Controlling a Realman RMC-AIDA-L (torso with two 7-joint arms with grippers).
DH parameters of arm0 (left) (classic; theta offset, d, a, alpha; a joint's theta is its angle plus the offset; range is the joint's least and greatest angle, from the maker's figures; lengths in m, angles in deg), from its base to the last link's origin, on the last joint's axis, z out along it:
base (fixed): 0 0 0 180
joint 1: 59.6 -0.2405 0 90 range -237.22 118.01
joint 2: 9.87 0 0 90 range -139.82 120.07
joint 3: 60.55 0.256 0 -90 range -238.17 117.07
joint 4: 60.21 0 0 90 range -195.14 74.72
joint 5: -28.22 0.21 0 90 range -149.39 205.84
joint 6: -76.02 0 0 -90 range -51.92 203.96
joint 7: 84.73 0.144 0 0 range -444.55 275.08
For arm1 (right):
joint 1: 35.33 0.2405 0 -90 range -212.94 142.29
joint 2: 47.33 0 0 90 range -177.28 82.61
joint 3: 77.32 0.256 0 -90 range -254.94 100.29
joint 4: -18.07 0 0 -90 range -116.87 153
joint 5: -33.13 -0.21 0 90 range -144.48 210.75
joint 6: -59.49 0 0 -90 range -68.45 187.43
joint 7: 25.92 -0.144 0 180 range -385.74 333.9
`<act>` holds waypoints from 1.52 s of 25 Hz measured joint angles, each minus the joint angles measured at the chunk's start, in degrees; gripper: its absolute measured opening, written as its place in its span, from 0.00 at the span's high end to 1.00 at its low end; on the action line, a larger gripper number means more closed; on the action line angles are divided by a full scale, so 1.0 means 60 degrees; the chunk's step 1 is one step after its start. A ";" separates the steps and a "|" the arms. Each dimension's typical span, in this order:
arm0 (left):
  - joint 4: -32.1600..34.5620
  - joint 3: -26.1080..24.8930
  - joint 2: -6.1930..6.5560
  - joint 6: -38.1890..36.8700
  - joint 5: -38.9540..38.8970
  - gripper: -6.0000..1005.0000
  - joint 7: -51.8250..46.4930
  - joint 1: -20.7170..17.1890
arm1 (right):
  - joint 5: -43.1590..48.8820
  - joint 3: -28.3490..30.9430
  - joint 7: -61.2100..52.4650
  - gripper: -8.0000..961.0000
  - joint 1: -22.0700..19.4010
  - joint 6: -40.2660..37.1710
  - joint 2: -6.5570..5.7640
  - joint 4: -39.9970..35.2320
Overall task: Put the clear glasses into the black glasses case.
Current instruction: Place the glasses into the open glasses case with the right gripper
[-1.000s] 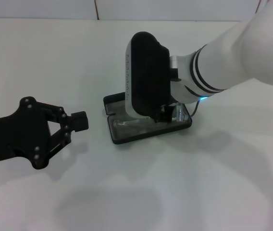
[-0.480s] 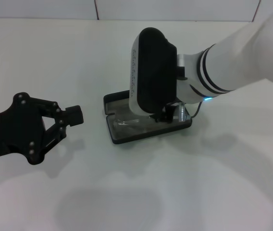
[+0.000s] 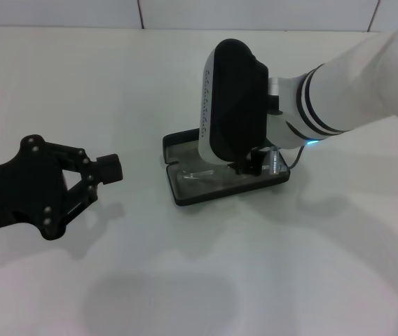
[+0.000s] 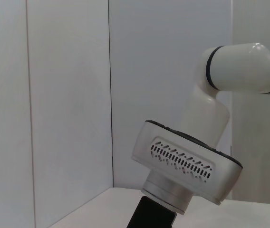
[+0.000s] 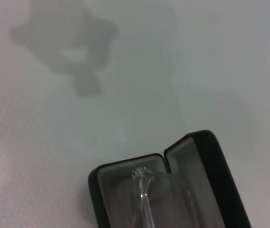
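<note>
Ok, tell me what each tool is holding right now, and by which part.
The left tool holds nothing, hanging beside the black glasses case. The right tool is down at the clear glasses in the case; its grip cannot be told.

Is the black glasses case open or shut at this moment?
Open. The black glasses case lies with its lid folded back, grey lining exposed, and the clear glasses rest inside the tray, seen in the right wrist view.

So the black hard-shell glasses case (image 3: 185,189) sits open on the white table (image 3: 269,280), roughly center, with the clear plastic glasses (image 3: 197,176) lying inside it. My right gripper (image 3: 254,162) is down over the case's right end. My left gripper (image 3: 108,170) hangs well off to its left.
</note>
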 joint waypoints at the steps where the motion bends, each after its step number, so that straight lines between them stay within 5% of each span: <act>1: 0.0001 0.0000 -0.0001 0.0000 0.0001 0.94 0.0004 -0.0002 | 0.0012 0.0003 -0.0002 0.76 0.0000 -0.0012 0.0000 0.0000; 25: 0.0000 -0.0117 0.0001 0.0006 0.0030 0.94 0.0004 0.0012 | 0.0077 0.0177 0.0003 0.71 -0.0307 0.0364 -0.0001 -0.0155; 31: 0.0000 -0.0128 0.0008 0.0015 -0.0003 0.94 0.0028 0.0030 | 0.0102 0.0185 0.0015 0.88 -0.0330 0.0373 0.0000 -0.0050; 38: 0.0000 -0.0452 -0.0038 0.0017 -0.0013 0.94 0.0039 0.0030 | 0.0191 0.0568 -0.0015 0.88 -0.0453 0.0413 -0.0001 -0.0099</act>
